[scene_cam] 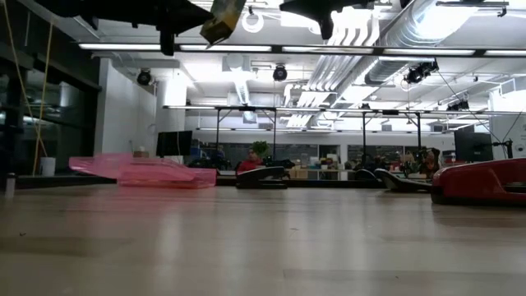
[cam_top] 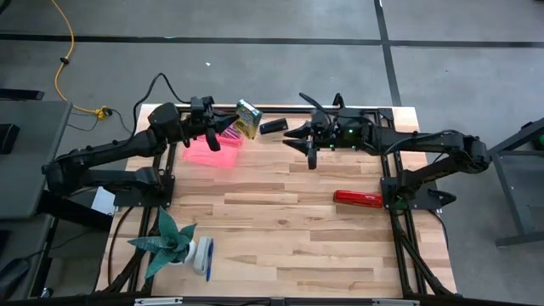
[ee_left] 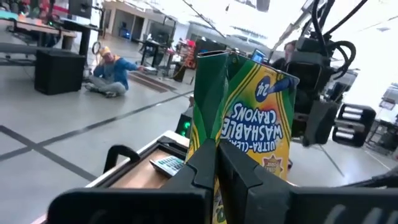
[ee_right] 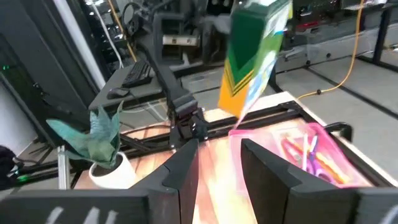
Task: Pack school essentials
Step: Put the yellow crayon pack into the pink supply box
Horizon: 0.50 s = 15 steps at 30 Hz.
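My left gripper (cam_top: 231, 125) hangs high over the table's far left part, shut on the yellow-green crayon box (cam_top: 247, 118) (ee_left: 249, 112). The low view shows the box (scene_cam: 222, 18) well above the table. Under it lies a pink open pouch (cam_top: 212, 150) (scene_cam: 148, 171), flat on the wood, with thin pencils inside (ee_right: 305, 155). My right gripper (cam_top: 299, 138) (ee_right: 221, 162) is open and raised right of the box, pointing at it, touching nothing. A blue pen (cam_top: 208, 257) lies at the near left. My left gripper pinches the crayon box between its two fingers (ee_left: 249, 180) at one end of the box (ee_left: 219, 186), coming from the table's left. The box is lifted clear and sticks out beyond the fingers, tilted, above the pouch's far edge.
A grey calculator (cam_top: 272, 127) lies at the far edge between the arms. A long red bar-shaped item (cam_top: 358, 199) lies at the right. A potted green plant (cam_top: 170, 242) stands near left. The middle and near planks (cam_top: 289, 246) are bare. People sit in the room beyond.
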Each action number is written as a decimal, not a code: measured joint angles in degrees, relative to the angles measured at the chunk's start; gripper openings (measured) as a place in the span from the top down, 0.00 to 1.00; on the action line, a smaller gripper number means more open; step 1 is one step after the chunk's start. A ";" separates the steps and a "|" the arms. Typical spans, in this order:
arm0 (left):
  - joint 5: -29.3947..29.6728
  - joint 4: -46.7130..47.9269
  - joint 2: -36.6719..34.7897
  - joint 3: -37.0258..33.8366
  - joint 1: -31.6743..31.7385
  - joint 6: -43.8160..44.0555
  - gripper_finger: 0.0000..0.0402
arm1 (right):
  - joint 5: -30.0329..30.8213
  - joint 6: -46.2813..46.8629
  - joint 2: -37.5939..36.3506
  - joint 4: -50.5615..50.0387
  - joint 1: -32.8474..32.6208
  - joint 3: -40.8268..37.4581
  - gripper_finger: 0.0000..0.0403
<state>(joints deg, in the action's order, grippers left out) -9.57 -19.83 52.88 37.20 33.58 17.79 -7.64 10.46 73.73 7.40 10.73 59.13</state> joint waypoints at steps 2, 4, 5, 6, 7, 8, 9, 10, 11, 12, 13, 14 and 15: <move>-0.06 0.20 0.07 -0.07 0.00 0.06 1.00 | -0.08 0.00 0.37 -0.17 -0.14 -0.13 0.72; 0.03 0.15 0.07 -0.07 0.00 0.06 1.00 | -0.11 -0.09 0.66 2.07 -0.12 -0.07 0.72; 0.25 0.13 0.05 -0.07 0.01 0.06 1.00 | -0.11 -0.10 0.64 2.39 -0.09 -0.07 0.72; 0.64 0.09 0.05 -0.07 0.04 0.06 1.00 | -0.09 -0.12 0.64 2.90 -0.08 -0.07 0.72; 0.96 0.10 0.05 -0.07 0.04 0.06 1.00 | -0.09 -0.21 0.64 3.13 -0.07 -0.07 0.72; 1.03 0.10 0.05 -0.07 0.04 0.06 1.00 | -0.07 -0.24 0.64 3.34 -0.05 -0.07 0.72; 1.08 0.04 0.05 -0.07 0.04 0.06 1.00 | -0.09 -0.26 0.64 3.32 -0.05 -0.07 0.72; 1.06 0.02 0.05 -0.07 0.04 0.06 1.00 | -0.09 -0.24 0.64 3.24 -0.05 -0.07 0.72; 1.06 0.04 0.05 -0.07 0.04 0.06 1.00 | -0.09 -0.24 0.64 3.17 -0.01 -0.07 0.72; 1.06 0.04 0.05 -0.07 0.04 0.06 1.00 | -0.09 -0.24 0.64 3.18 0.06 -0.07 0.72; 1.06 0.04 0.05 -0.07 0.04 0.06 1.00 | -0.11 -0.26 0.64 3.19 0.10 -0.07 0.72; 1.09 0.04 0.05 -0.07 0.04 0.06 1.00 | -0.09 -0.24 0.64 3.17 0.10 -0.07 0.72; 1.17 0.06 0.05 -0.07 0.04 0.06 1.00 | -0.09 -0.24 0.64 3.16 0.12 -0.07 0.72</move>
<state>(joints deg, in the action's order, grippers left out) -8.40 -19.77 52.93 37.12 33.63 17.85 -7.73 10.22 74.37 10.55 10.85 59.07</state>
